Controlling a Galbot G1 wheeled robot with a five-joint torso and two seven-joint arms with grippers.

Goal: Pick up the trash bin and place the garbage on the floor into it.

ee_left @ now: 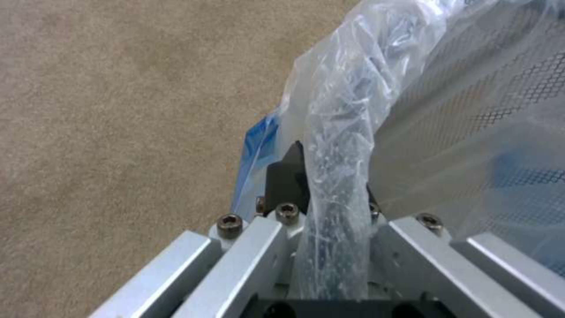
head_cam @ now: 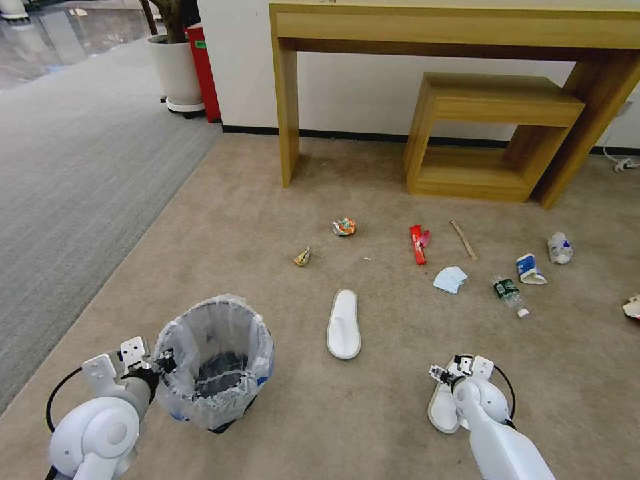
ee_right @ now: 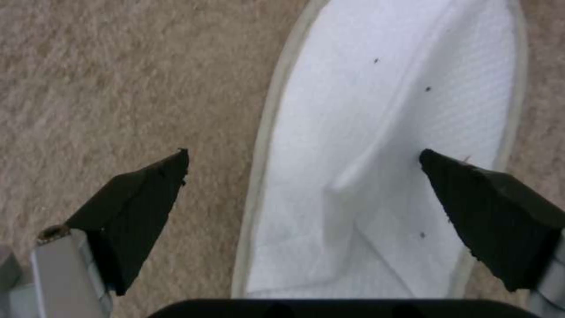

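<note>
Black bin (head_cam: pixel 217 363) with a clear plastic liner on beige carpet (head_cam: pixel 267 200), near the lower left; nothing visible inside. Left gripper (head_cam: pixel 162 364) clamped shut on the bin's rim and liner. Right gripper (head_cam: pixel 445 375) low at the right, jaws spread wide over a white slipper (ee_right: pixel 382 145). Second slipper (head_cam: pixel 344 325) beside the bin. Farther out, scattered litter: red wrapper (head_cam: pixel 418 243), blue mask (head_cam: pixel 450 279), bottle (head_cam: pixel 508 291). No legible writing.

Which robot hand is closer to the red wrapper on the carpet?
The right gripper. It hovers over a white slipper, on the red wrapper's side. The left gripper is farther, fingers clamped on the trash bin's rim.
</note>
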